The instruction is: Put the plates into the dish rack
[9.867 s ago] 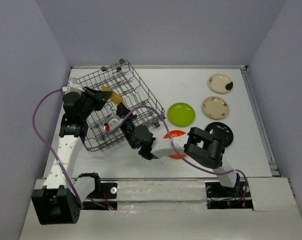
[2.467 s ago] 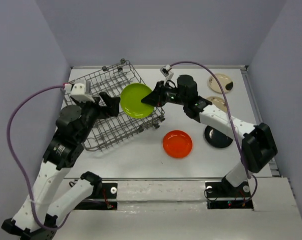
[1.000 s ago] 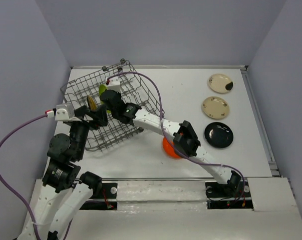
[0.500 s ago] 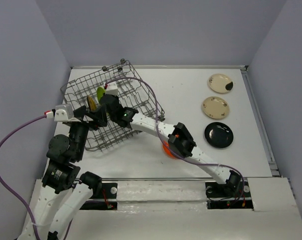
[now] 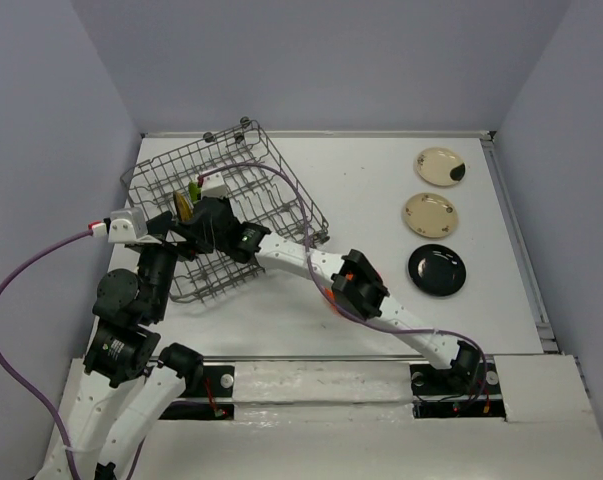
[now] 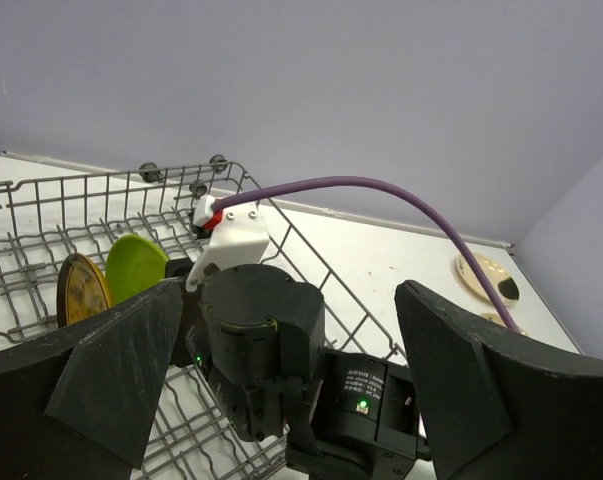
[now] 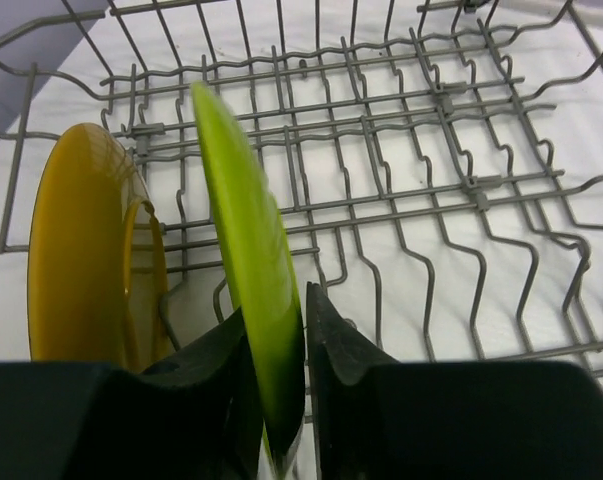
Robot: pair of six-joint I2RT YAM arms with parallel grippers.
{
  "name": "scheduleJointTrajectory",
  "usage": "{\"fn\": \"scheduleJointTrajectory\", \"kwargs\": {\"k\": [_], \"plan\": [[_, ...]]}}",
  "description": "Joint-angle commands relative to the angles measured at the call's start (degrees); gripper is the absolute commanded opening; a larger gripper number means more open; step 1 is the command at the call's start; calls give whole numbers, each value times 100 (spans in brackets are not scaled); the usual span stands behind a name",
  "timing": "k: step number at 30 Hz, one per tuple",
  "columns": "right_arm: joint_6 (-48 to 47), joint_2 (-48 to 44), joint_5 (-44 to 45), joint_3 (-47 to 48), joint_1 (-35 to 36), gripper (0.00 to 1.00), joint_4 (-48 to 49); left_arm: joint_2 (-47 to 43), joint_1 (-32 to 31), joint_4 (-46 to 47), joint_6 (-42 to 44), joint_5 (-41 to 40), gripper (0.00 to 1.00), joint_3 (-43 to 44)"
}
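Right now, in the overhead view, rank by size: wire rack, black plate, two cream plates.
1. Dish rack, by far.
2. Black plate and nearer cream plate: alike, no ranking.
3. Far cream plate: slightly smaller looking, perhaps only from distance.

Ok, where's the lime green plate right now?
The lime green plate stands on edge inside the dish rack, pinched by the right gripper, beside the gold plate; in the top view, that is the rack's left part.

Lime green plate (image 7: pixel 246 270), dark gold plate (image 7: pixel 81 250), grey wire rack (image 7: pixel 431 150), black plate (image 5: pixel 437 270), 2 cream plates (image 5: pixel 430 213) (image 5: pixel 440 166) brown-marked
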Motion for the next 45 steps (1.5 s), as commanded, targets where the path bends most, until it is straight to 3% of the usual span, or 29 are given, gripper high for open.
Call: {"fn": "scheduleJointTrajectory", "kwargs": {"k": [1, 15, 21, 28, 29, 33, 35, 40, 41, 43, 44, 45], "plan": [[-260, 3, 225, -127, 100, 34, 599, -17, -10, 362, 18, -24, 99, -42], [-41, -691, -109, -873, 153, 61, 704, -26, -10, 362, 18, -51, 99, -68], [205, -2114, -346, -2279, 153, 69, 704, -52, -10, 362, 27, -60, 99, -50], [731, -4082, -1040, -4396, -31, 71, 704, -105, 17, 362, 53, -95, 99, -68], [811, -4345, -1067, -4712, -32, 69, 705, -97, 17, 362, 53, -77, 99, -68], [1294, -5787, -1050, -7080, -277, 39, 339, -175, -18, 344, 53, -33, 99, -86], [1917, -6674, -1321, -7832, -444, 10, -137, -193, -45, 344, 53, -33, 99, -86], [3566, -8824, -2025, -10188, -876, 7, -1631, -211, -89, 318, 44, 81, 99, -103], [3806, -8830, -2043, -10434, -963, 10, -1842, -220, -98, 326, 44, 98, 99, -112], [4255, -9724, -2017, -10857, -1103, 30, -2290, -228, -106, 309, 44, 125, 99, -121], [4553, -10005, -2052, -11224, -1156, 57, -2345, -228, -115, 309, 53, 142, 99, -121], [4678, -10426, -2104, -11385, -1218, 67, -2380, -228, -115, 309, 53, 143, 99, -121]]}}
